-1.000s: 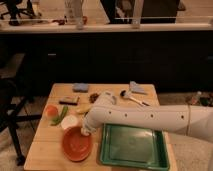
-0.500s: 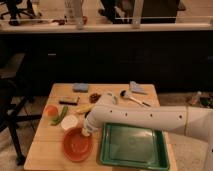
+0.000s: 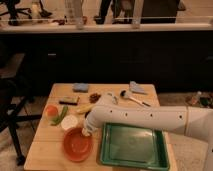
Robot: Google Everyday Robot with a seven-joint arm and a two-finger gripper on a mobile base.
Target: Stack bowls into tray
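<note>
A bright orange bowl (image 3: 77, 145) sits on the wooden table (image 3: 47, 150) near its front left. Right of the bowl lies the large green tray (image 3: 133, 145), and nothing lies inside it. My white arm reaches in from the right, passing over the tray's far edge. The gripper (image 3: 86, 132) points down at the orange bowl's upper right rim and is shut on that rim. The bowl rests flat on the table.
Behind the orange bowl are a small white bowl (image 3: 69, 122), a green vegetable (image 3: 61, 116), an orange fruit (image 3: 51, 110) and a yellow banana (image 3: 84, 108). Farther back lie a blue sponge (image 3: 80, 87), a grey cloth (image 3: 136, 87) and a spoon (image 3: 131, 97). A dark counter stands beyond.
</note>
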